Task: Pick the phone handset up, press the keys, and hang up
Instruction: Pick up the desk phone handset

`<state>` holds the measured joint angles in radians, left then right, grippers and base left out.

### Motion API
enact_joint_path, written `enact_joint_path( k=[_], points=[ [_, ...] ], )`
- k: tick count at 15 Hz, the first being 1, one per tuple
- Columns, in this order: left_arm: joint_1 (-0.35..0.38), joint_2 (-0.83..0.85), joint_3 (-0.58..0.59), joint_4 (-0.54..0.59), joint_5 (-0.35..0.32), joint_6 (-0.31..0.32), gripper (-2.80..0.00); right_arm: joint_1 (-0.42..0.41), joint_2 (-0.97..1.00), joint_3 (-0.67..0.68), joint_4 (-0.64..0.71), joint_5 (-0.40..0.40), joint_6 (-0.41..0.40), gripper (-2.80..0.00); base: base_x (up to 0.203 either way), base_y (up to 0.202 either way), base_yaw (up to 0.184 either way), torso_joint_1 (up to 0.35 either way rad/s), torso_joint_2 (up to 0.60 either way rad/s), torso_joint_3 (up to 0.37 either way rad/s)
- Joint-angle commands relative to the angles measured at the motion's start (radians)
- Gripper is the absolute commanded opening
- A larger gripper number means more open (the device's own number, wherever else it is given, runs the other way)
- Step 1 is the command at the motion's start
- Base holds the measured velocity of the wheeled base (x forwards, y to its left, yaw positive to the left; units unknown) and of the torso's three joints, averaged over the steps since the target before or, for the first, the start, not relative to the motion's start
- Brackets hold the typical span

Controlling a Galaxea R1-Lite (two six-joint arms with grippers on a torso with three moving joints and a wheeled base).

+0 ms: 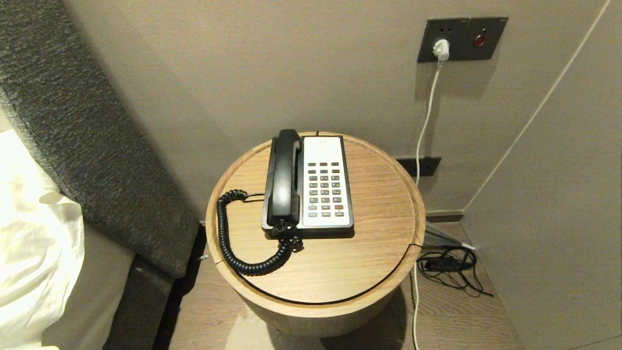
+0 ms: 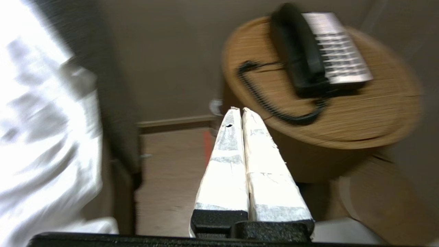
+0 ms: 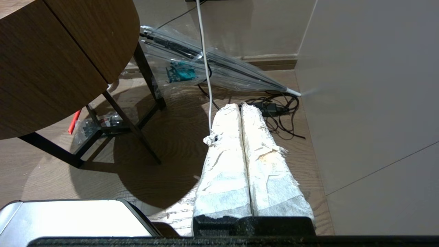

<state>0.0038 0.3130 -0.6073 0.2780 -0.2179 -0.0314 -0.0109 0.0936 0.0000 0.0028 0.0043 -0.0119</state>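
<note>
Head view shows the black handset (image 1: 283, 175) seated in its cradle on the left side of the phone base (image 1: 324, 182), which sits near the middle of the round wooden side table (image 1: 384, 233). I read the handset's long axis as running front to back, away from me toward the wall, parallel to the keypad (image 1: 324, 189) just beside it on the right. Its coiled cord (image 1: 228, 233) loops off the near end and out to the left across the tabletop.

Neither of my 2 arms shows in the head view, so neither is over the table. From the left wrist camera, my left gripper (image 2: 239, 111) has its taped fingers (image 2: 226, 154) pressed together with no gap and nothing held. It sits above the rim, and the handset (image 2: 296, 51) lies ahead of it and lower. My right gripper (image 3: 238, 107) is likewise closed on nothing, at about tabletop height beside the table's side (image 3: 51, 61), pointing at the cables (image 3: 281, 113) by the wall.

Since the handset is on the phone's left, I judge the left arm better placed for it. I would spread its fingers, then straddle the handset across its narrow width. That leaves the right arm for the keys.
</note>
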Motion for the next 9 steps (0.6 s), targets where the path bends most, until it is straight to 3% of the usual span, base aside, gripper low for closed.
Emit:
enact_joint_path(
  k=[1,3,5,7,9],
  points=[
    [-0.001,0.341,-0.234,0.107,-0.104,-0.009,-2.80,0.000,0.000,0.000,0.000,0.000,0.001,-2.80,0.000,0.000,0.000,0.000,0.00,0.000],
    [-0.025,0.604,-0.413,0.182,-0.200,-0.015,-2.80,0.000,0.000,0.000,0.000,0.000,0.000,-2.80,0.000,0.000,0.000,0.000,0.00,0.000],
    [-0.074,0.824,-0.578,0.228,-0.244,-0.020,-2.80,0.001,0.000,0.000,0.000,0.000,0.000,-2.80,0.000,0.000,0.000,0.000,0.00,0.000],
    [-0.167,1.011,-0.737,0.258,-0.241,-0.033,-2.80,0.000,0.000,0.000,0.000,0.000,0.000,-2.80,0.000,0.000,0.000,0.000,0.00,0.000],
    [-0.284,1.151,-0.865,0.271,-0.170,-0.051,-2.80,0.000,0.000,0.000,0.000,0.000,0.000,-2.80,0.000,0.000,0.000,0.000,0.00,0.000]
  ],
)
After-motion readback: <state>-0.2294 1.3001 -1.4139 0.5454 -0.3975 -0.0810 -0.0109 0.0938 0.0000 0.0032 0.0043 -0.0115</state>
